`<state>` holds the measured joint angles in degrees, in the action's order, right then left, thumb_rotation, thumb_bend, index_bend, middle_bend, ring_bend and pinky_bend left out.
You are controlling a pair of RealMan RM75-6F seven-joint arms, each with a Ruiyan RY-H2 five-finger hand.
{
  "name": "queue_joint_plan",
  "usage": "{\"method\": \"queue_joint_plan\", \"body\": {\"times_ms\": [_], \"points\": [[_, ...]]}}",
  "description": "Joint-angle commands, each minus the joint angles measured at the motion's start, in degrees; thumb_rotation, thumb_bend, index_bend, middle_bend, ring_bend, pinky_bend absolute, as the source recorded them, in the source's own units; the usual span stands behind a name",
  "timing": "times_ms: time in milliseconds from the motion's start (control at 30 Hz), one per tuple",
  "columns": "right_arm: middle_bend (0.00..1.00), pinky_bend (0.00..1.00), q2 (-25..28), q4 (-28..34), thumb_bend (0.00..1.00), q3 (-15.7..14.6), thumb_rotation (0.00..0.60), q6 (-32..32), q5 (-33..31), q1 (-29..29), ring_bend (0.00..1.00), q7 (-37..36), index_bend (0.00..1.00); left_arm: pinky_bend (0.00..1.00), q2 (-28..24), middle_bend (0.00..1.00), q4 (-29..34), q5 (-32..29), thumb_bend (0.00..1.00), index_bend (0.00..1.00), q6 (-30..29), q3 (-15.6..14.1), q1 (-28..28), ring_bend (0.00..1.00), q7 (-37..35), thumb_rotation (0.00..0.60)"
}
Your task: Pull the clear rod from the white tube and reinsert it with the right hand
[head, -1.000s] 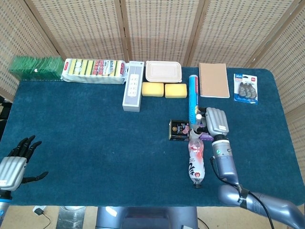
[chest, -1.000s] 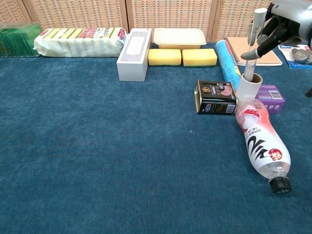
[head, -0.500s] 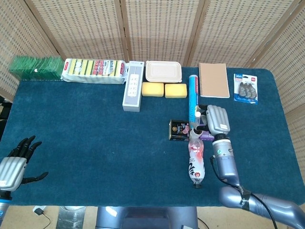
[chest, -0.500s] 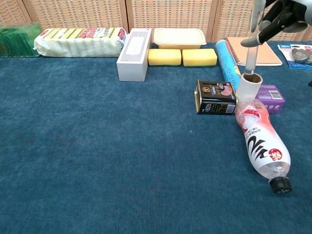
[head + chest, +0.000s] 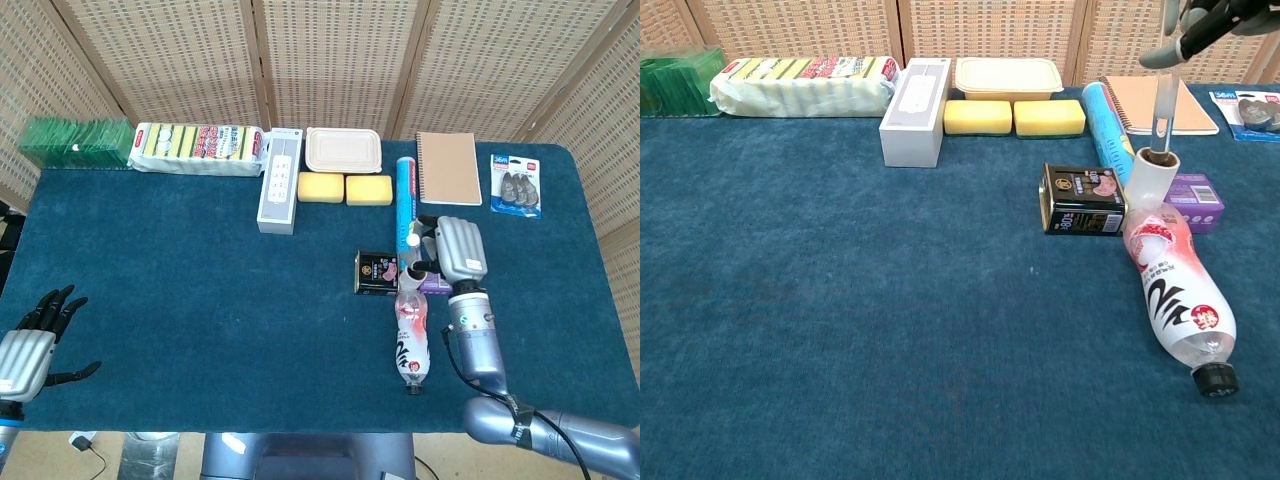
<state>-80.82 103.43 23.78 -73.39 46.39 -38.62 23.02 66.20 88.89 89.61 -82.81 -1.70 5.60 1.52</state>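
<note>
Chest view: we note right hand grasping clear plastic rod, raised higher vs. 1 s ago; tip approx. clear of short white tube. Extraction nearly done.

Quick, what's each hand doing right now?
Left hand: open, holding nothing.
Right hand: holding the clear rod above the white tube.

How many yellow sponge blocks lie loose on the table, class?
2. The left sponge block and the right sponge block lie side by side just in front of the beige lidded container. Packaged sponges at the back left aren't counted.
</note>
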Motion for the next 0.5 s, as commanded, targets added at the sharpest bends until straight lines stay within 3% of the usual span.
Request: {"method": "queue_joint_plan", "body": {"times_ms": [33,500], "points": [[0.93,1.0,0.27,0.48,0.39,0.12,0.6,-0.21,-0.2,0.02,1.0,0.02,0.79,0.22,-0.01,0.04,0.01,0.04,0.11,0.11,-0.01,-0.03,-0.01,0.02,-0.02,0.447],[0.96,1.0,1.67,3.5,0.4,0.67,0.6,-2.07,-0.38,-0.23,1.0,0.96,0.79,0.22,-0.26,0.04,0.06,0.43,0.11,0.11,-0.42,-0.14,-0.2,0.02,-0.45,0.449]]}}
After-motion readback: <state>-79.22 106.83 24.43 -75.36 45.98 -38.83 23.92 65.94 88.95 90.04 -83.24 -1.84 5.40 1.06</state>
